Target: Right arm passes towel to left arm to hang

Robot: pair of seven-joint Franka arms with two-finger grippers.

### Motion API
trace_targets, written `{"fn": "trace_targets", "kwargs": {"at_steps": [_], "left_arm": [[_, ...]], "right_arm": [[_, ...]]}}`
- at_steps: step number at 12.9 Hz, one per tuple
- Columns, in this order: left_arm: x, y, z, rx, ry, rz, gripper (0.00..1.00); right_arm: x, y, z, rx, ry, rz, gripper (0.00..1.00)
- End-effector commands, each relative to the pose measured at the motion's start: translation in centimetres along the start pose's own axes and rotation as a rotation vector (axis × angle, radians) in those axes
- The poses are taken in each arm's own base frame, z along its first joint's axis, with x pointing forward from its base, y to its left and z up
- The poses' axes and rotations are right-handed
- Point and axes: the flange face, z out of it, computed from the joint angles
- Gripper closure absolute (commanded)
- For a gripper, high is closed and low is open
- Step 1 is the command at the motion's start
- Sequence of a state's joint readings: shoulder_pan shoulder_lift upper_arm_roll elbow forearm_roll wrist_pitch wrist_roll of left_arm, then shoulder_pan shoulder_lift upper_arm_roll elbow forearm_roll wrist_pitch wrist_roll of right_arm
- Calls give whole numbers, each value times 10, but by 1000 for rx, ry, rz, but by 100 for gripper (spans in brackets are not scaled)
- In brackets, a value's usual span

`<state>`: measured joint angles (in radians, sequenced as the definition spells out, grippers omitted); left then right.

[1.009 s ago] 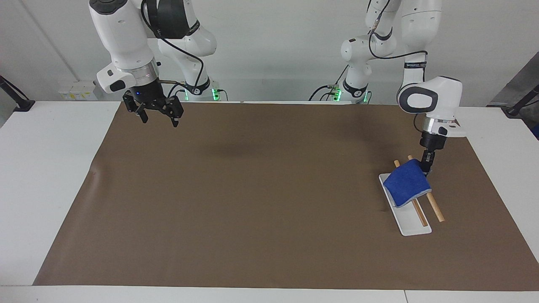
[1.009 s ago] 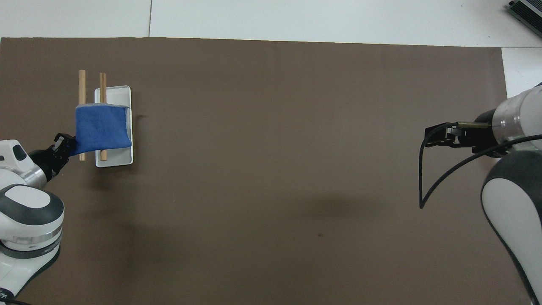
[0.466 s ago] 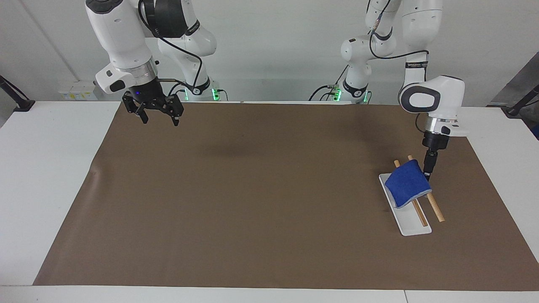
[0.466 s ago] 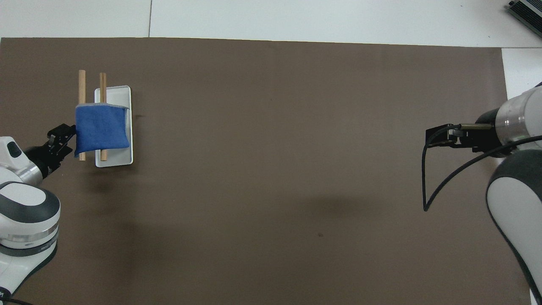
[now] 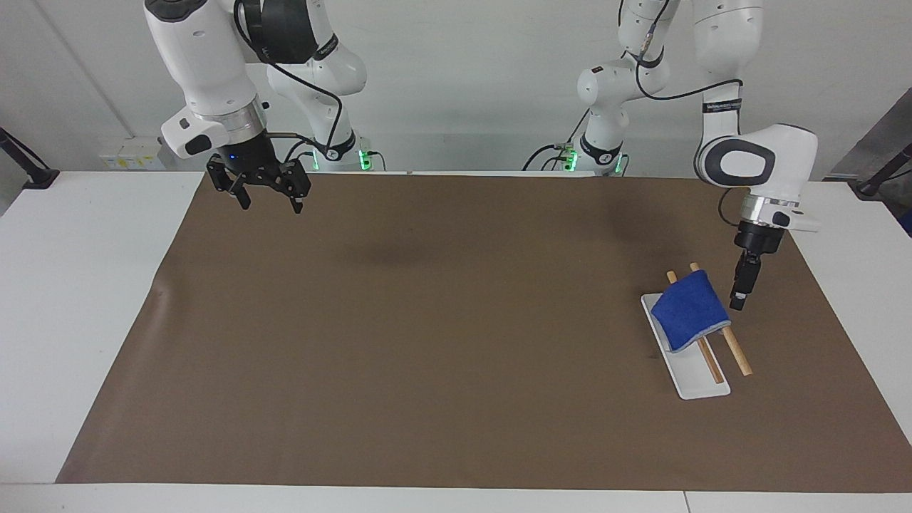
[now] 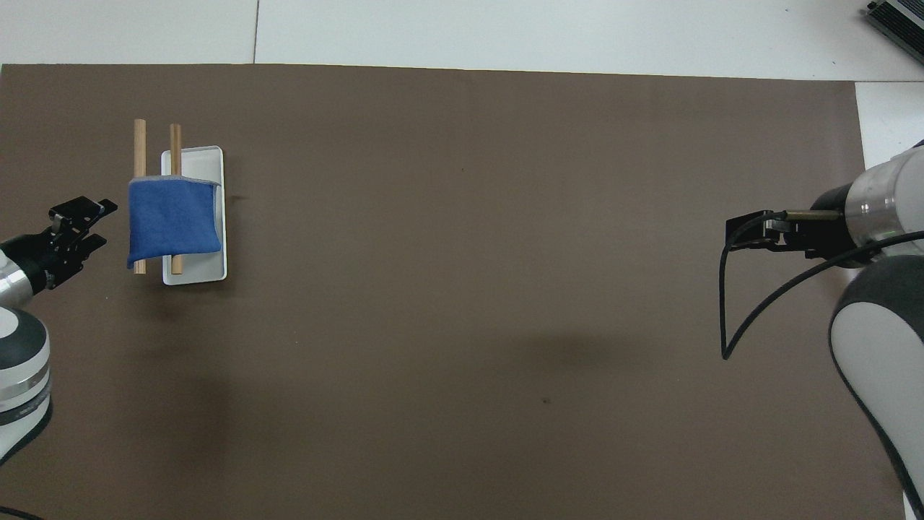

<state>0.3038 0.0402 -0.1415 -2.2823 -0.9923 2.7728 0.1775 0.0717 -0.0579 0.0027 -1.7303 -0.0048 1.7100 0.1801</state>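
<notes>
The blue towel (image 5: 687, 310) (image 6: 173, 227) hangs draped over two wooden rods (image 5: 737, 356) (image 6: 139, 141) that stand on a white base (image 5: 702, 381) (image 6: 203, 162), at the left arm's end of the table. The left gripper (image 5: 739, 299) (image 6: 81, 224) hovers just beside the towel, apart from it, on the side toward the table's end; it is open and holds nothing. The right gripper (image 5: 265, 201) (image 6: 730, 237) waits open and empty above the mat at the right arm's end.
A brown mat (image 5: 427, 320) covers most of the white table. A loose black cable (image 6: 751, 318) loops down from the right arm's wrist. Nothing else lies on the mat.
The left gripper has opened, let go of the towel's edge and drawn sideways away from the rack. The towel now hangs on the rods by itself. The right arm has barely moved.
</notes>
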Motion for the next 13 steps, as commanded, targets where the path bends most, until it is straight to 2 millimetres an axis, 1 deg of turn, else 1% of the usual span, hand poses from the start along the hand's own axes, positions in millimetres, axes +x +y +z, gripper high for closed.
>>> {"fn": "trace_targets", "kwargs": {"at_steps": [1,2,5,6,7,9,11,12,13], "left_arm": [[32,-3,-12,-1,-76,69,24],[38,-2,-16,5,-95,92,24],[61,0,-30,40,-176,183,24],[72,7,-36,71,-215,248,25],[79,17,-39,108,-265,306,25],[98,42,-49,182,-338,372,24],[114,72,-67,256,-384,420,24],[118,84,-77,282,-398,438,24],[115,94,-83,304,-413,439,25]], "right_arm": [[-5,6,-2,24,0,-12,0],[-6,10,-2,23,-11,-6,0],[-5,13,-1,22,-12,2,0],[-6,12,-1,22,-12,0,0],[-6,12,-1,22,-12,0,0],[-6,12,-1,22,-12,0,0],[-6,12,-1,22,-12,0,0],[-6,12,-1,22,-14,0,0],[-6,12,-1,22,-12,0,0]]}}
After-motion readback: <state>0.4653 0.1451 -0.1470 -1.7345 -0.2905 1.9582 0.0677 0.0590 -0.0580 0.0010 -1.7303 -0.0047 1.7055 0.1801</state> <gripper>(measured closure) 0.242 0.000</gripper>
